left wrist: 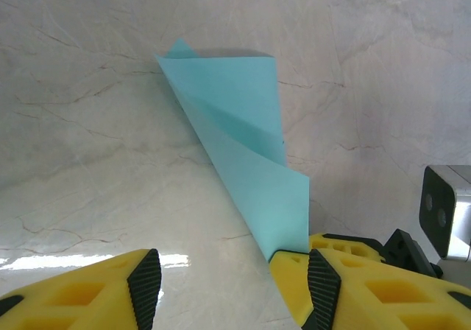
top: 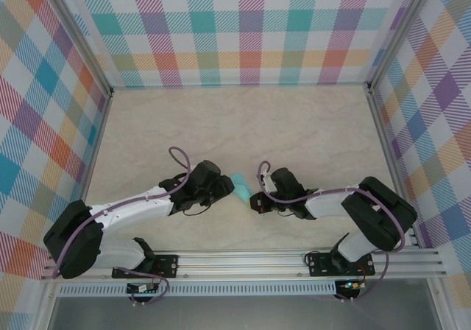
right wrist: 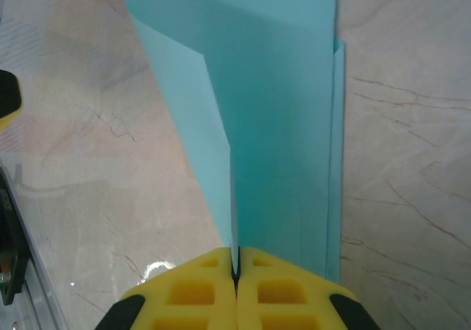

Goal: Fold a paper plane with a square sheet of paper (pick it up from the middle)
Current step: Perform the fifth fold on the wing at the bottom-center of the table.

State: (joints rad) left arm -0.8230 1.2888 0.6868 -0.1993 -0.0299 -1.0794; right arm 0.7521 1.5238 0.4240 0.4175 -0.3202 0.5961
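Observation:
The turquoise sheet of paper (top: 241, 189) is partly folded, with slanted flaps and a pointed far end, and is held just above the table between the two arms. My right gripper (right wrist: 236, 267) is shut on its near edge, the paper (right wrist: 280, 124) standing on edge from the closed yellow fingers. My left gripper (left wrist: 232, 289) is open with only table between its fingers. The paper (left wrist: 243, 124) slants down to the tip of its right-hand finger (left wrist: 324, 293). Seen from above, the left gripper (top: 224, 186) and right gripper (top: 256, 199) face each other across the paper.
The marble-patterned table (top: 243, 124) stretches out behind the grippers. Checked walls (top: 250, 28) close in the back and both sides. An aluminium rail (top: 243, 260) with the arm bases runs along the near edge. The right wrist camera housing (left wrist: 445, 212) shows at the right of the left wrist view.

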